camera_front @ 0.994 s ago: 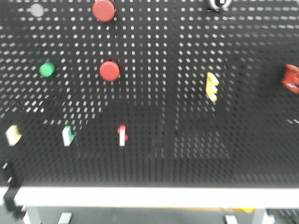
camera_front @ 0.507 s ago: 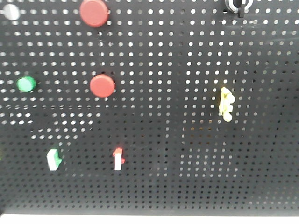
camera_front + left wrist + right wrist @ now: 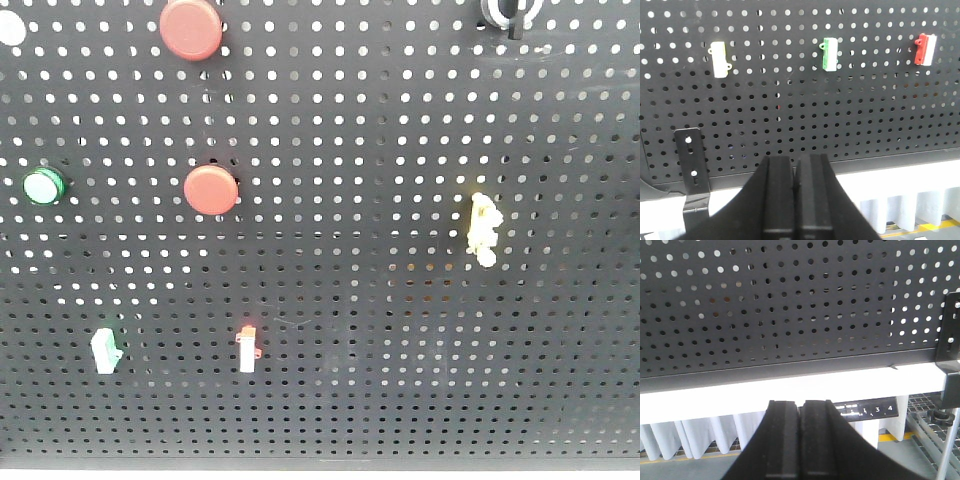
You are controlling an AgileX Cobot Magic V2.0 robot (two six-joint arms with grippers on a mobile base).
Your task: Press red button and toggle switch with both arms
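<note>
Front view has closed in on the pegboard (image 3: 400, 300); bench edge nearly out of frame. Toggle switch (image 3: 247, 348) sits below the red button (image 3: 210, 190), slightly right. Left and right jaws both clenched, empty, short of the board. Approach looks done, nothing pressed yet.

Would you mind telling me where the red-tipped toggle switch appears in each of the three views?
Front view: the toggle switch sits low, left of centre.
Left wrist view: it is at the upper right.
Right wrist view: not in it.
Shared landmark: the green-tipped switch, the next one leftward in both pictures.
</note>
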